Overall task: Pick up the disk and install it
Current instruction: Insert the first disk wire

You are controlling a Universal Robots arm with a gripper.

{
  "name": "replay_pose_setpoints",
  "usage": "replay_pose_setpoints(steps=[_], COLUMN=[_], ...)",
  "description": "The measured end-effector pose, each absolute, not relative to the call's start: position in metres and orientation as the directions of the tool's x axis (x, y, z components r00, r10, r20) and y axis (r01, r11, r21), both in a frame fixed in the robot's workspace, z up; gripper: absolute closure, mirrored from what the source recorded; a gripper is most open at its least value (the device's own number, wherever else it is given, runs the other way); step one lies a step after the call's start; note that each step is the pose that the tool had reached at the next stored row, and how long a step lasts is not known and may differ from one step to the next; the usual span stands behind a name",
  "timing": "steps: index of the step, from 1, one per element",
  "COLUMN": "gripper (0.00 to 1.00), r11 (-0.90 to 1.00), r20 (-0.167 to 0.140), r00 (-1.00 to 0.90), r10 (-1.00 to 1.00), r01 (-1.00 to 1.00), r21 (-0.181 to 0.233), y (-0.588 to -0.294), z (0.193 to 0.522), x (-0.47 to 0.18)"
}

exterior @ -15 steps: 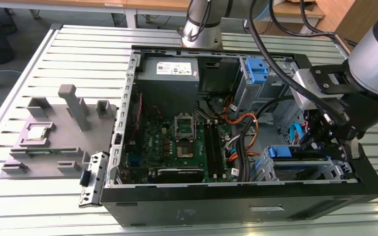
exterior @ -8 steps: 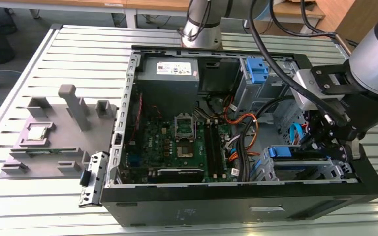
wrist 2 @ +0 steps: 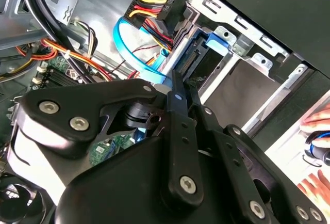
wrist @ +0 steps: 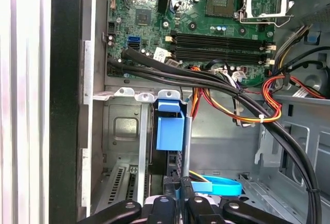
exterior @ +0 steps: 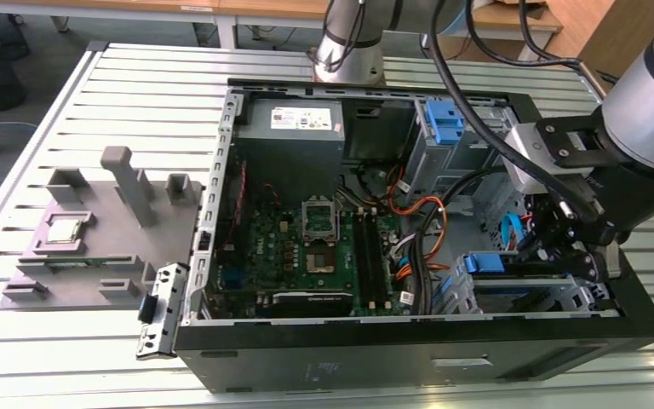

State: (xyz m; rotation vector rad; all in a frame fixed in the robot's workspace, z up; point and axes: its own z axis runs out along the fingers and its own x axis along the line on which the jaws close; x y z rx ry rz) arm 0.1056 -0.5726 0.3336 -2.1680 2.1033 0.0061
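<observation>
So the arm is reaching down into the open computer case (exterior: 418,341) that lies on its side on the slatted table (exterior: 134,94), at the corner on the exterior view's right, near the front edge. The gripper (exterior: 562,247) hangs right over the drive bay there. The disk (wrist: 169,131) stands on edge in that metal drive cage (wrist: 121,131), and mostly what you see of it is the blue carrier frame (the blue tab sticks up between the cage walls in the first wrist view). In the second wrist view the same disk (wrist 2: 198,53) shows its connector end, with a power plug and a blue flat cable (wrist 2: 136,59) hanging just beside it.

The gripper's fingers (wrist: 172,203) look drawn close together, almost touching, right at the edge of the disk. Whether they're actually pinching the frame or just resting next to it, I honestly can't tell.

Elsewhere in the case: the green motherboard (exterior: 316,247), a grey power supply (exterior: 293,119) at the far end, and a bundle of black cables (wrist: 206,77) running beside the bay.
</observation>
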Motion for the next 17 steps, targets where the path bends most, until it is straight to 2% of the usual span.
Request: replay_pose_setpoints(steps=[17], gripper=[0.84], r11=[-0.026], r20=[-0.087], r00=[0.034], r10=[-0.996], r01=[-0.996], r21=[-0.086], y=[-0.5726], z=[0.3276], x=[0.1055])
